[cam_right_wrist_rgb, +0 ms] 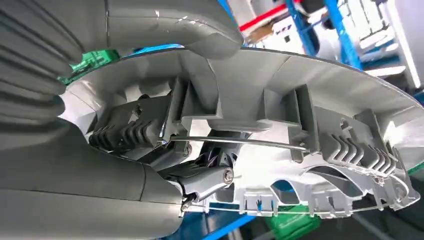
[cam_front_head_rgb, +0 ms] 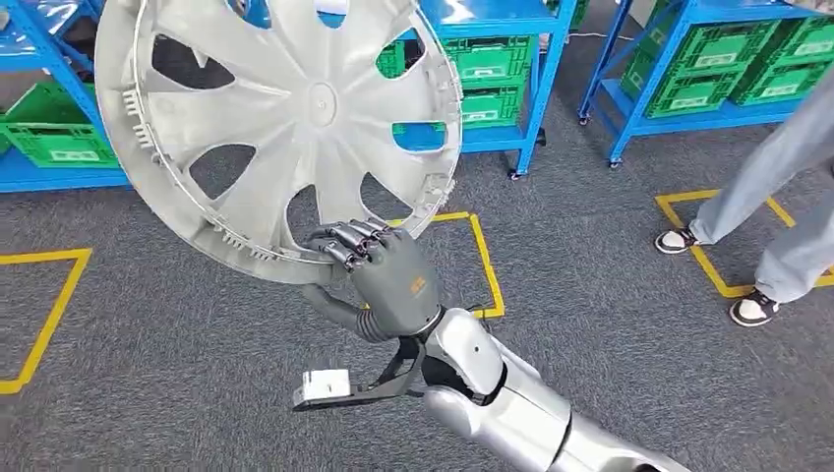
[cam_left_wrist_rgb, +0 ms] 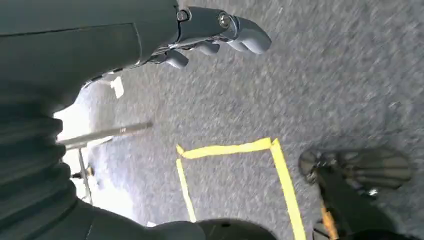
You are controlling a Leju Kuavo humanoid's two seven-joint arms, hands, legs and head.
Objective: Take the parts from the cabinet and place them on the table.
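Observation:
A large silver wheel cover (cam_front_head_rgb: 295,108) with spoke-shaped openings is held up in the air, tilted, in front of the blue shelving. My right hand (cam_front_head_rgb: 388,270) grips it at its lower rim, dark fingers curled over the edge. In the right wrist view the thumb (cam_right_wrist_rgb: 175,25) lies on one face of the wheel cover (cam_right_wrist_rgb: 300,85) and the fingers (cam_right_wrist_rgb: 205,180) press on the ribbed inner side. My left hand (cam_left_wrist_rgb: 220,30) hangs over the grey floor, holding nothing, its fingers loosely apart.
Blue racks with green crates (cam_front_head_rgb: 492,74) stand behind the cover, and another rack (cam_front_head_rgb: 708,69) is at the far right. A person's legs (cam_front_head_rgb: 777,197) stand to the right. Yellow tape squares (cam_front_head_rgb: 482,256) mark the grey carpet.

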